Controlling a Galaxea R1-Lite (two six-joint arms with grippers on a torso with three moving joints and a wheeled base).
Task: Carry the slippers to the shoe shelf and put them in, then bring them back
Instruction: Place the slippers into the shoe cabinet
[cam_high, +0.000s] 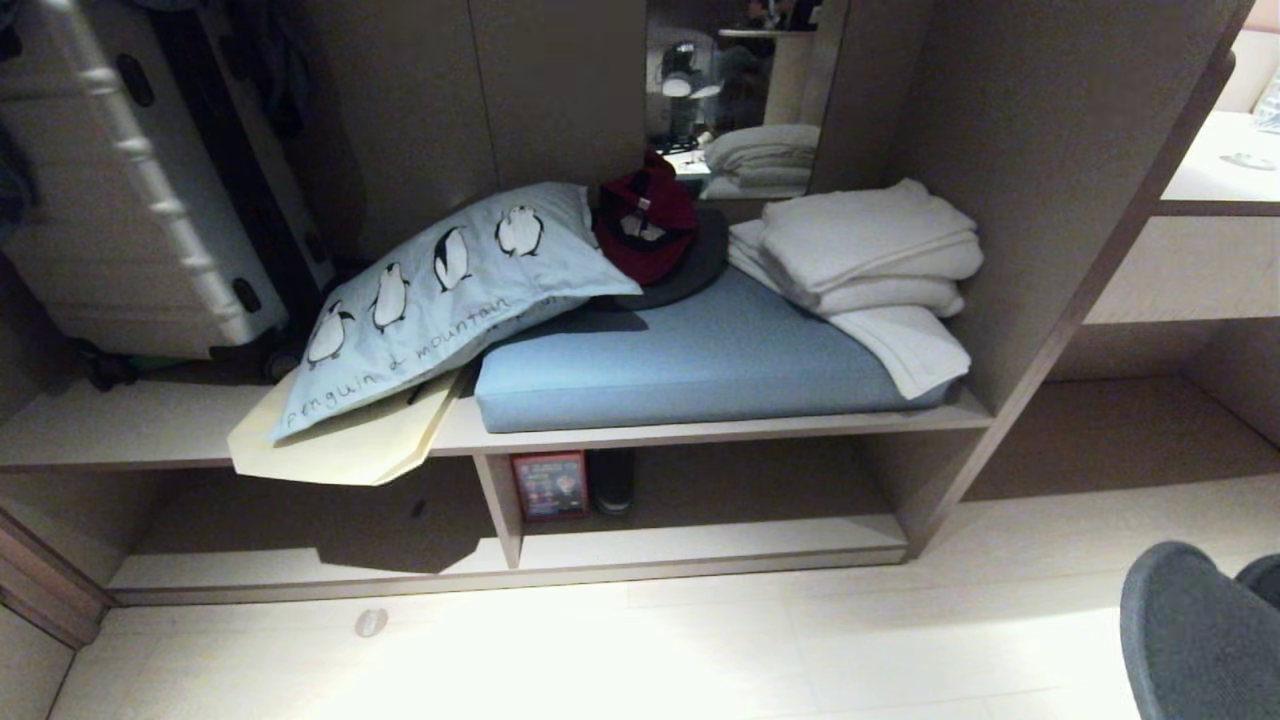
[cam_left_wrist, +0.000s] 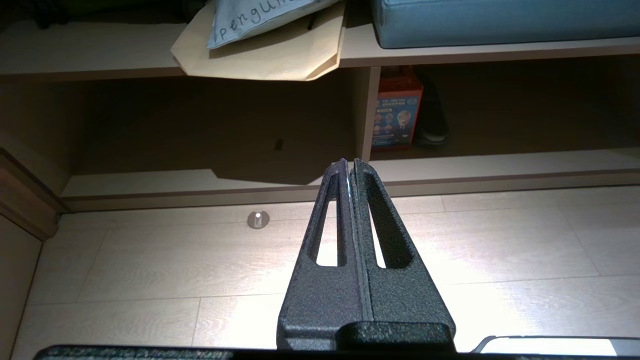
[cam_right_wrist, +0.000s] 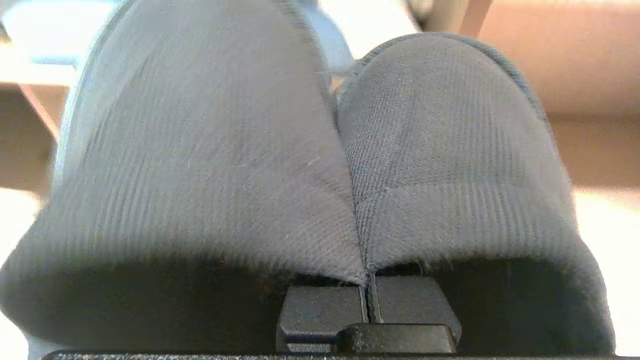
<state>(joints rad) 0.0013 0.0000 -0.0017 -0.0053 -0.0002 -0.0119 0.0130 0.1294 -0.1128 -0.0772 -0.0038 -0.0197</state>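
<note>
Pale floor (cam_high: 700, 650) before shoe shelf (cam_high: 700, 540); right gripper (cam_right_wrist: 367, 295) clamped on slippers (cam_right_wrist: 250, 150), left gripper (cam_left_wrist: 350, 167) closed, empty.

Slippers (cam_right_wrist: 320, 165): pair, grey-blue ribbed fabric, closed rounded toes, side by side and touching, inner edges pinched together in right hand (cam_right_wrist: 367, 287); toes point away from wrist; carried above pale floor, low at robot's right. Shoe shelf (cam_high: 700, 545): low wide pale-wood cubby under blue cushion, dark back, upright divider; slippers well apart from it.
</note>
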